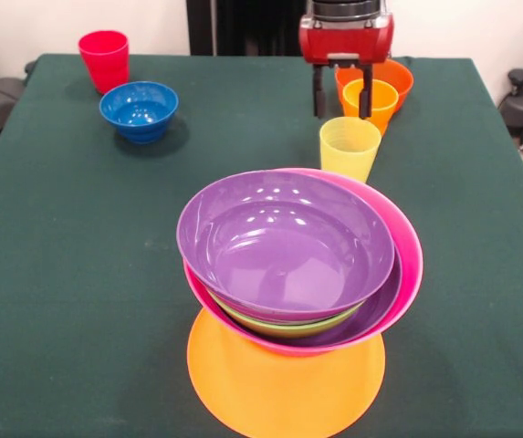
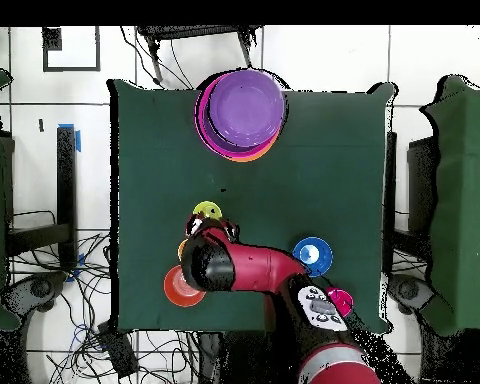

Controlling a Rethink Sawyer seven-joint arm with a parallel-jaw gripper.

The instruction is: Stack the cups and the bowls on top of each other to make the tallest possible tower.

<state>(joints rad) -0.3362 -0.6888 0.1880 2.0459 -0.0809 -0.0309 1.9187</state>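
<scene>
Two open fingers of the gripper are above the yellow cup, holding nothing. Cup sits upright directly below, standing on the table.

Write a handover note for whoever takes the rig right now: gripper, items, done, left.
Gripper: open, empty, above the yellow cup; the orange-yellow cup sits beside the red-orange bowl.
Tower: orange plate as base, then pink, purple, lime green, purple on top.
Loose: yellow cup, blue bowl, red cup.
Left: add the blue and red-orange bowls, then the three cups.
</scene>
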